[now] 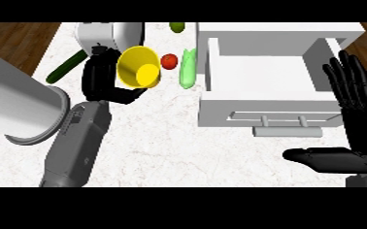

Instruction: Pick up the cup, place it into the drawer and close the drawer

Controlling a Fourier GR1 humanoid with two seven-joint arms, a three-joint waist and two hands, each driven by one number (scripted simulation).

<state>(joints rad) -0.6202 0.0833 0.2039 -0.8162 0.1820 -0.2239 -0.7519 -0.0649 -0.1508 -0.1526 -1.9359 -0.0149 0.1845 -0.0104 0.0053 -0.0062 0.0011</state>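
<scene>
A yellow cup (140, 68) is tipped so that its mouth faces me, held off the counter left of the drawer. My left hand (104, 80) is curled round its left side and underside. The white drawer (215, 109) stands pulled open at the right, with a bare white floor inside and a grey handle (284, 121) on its front. My right hand (347, 92) stays open at the right edge, fingers up, beside the drawer's right wall.
A red tomato (169, 61) and a pale green vegetable (188, 68) lie between the cup and the drawer. A dark green cucumber (67, 66) lies at the left. A white appliance (108, 36) stands behind the cup. A grey cylinder (28, 111) fills the left edge.
</scene>
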